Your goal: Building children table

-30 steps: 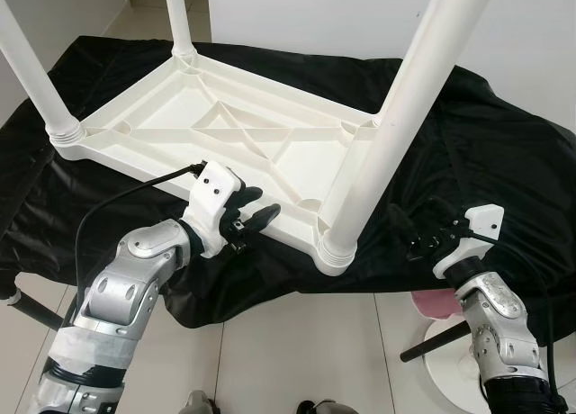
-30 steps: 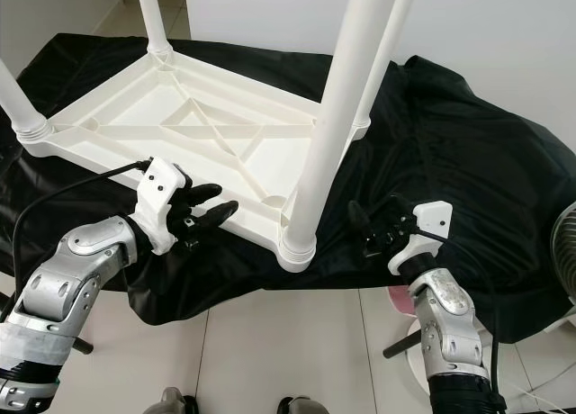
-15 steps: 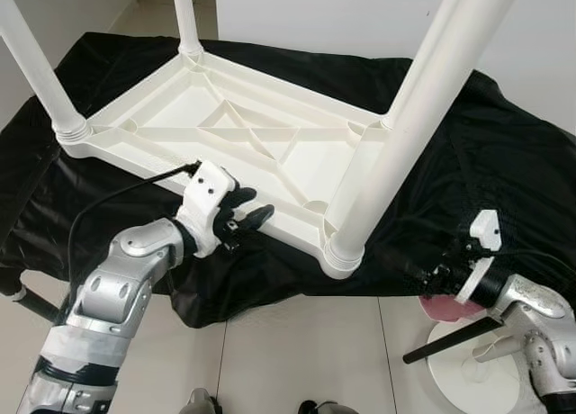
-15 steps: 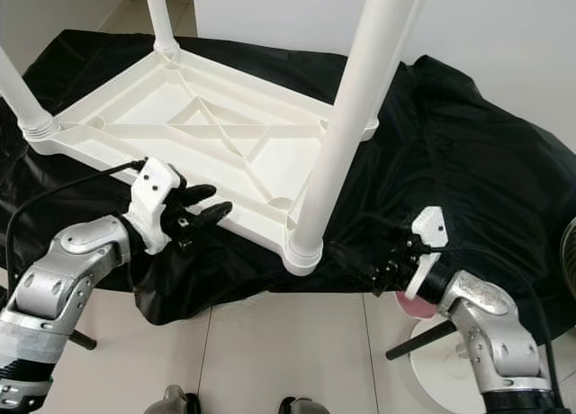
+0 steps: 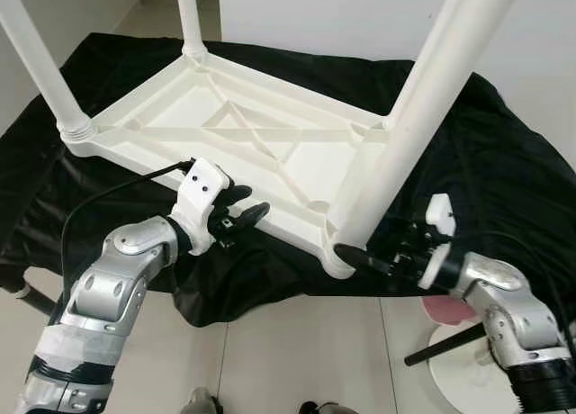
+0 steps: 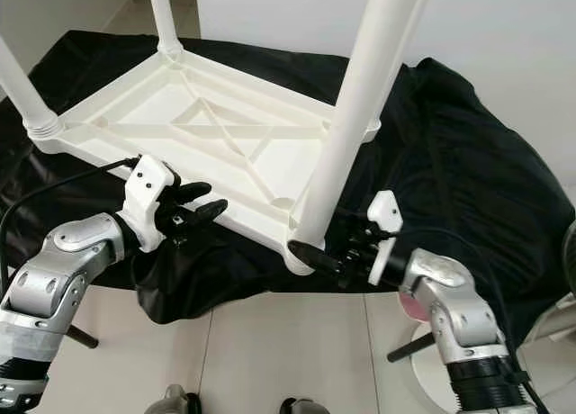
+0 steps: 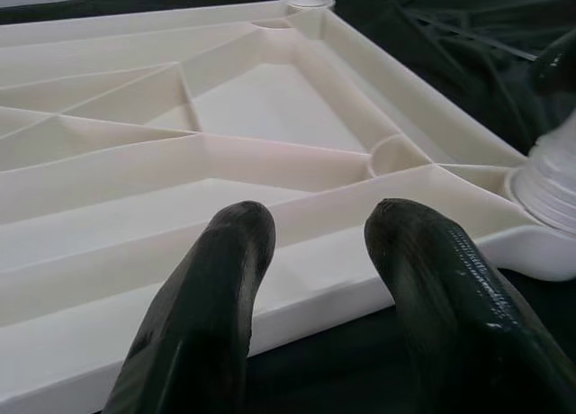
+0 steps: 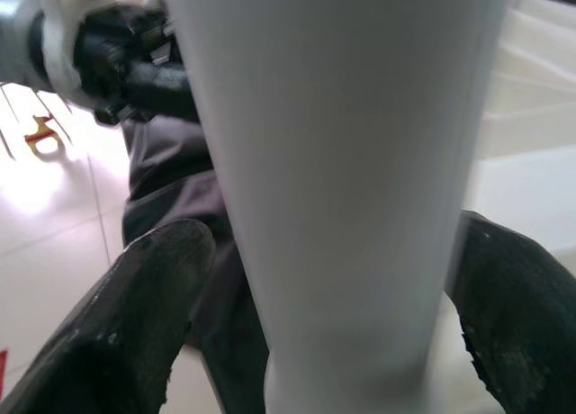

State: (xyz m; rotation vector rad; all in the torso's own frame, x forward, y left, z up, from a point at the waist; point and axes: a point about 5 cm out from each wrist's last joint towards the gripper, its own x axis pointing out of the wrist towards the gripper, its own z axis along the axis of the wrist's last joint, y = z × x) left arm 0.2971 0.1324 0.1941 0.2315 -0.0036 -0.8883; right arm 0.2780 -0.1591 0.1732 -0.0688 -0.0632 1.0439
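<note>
Your right gripper (image 6: 319, 256) straddles the near leg (image 6: 351, 135), fingers spread either side at its base.
Your left gripper (image 5: 245, 214) sits parted at the table's (image 5: 225, 130) near edge; the table lies upside down on a black cloth (image 5: 504, 162).

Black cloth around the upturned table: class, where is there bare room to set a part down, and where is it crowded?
Free: the black cloth right of the upturned table. Crowded: the near corner, where the right gripper straddles the near leg, and the near edge by the left gripper.
</note>
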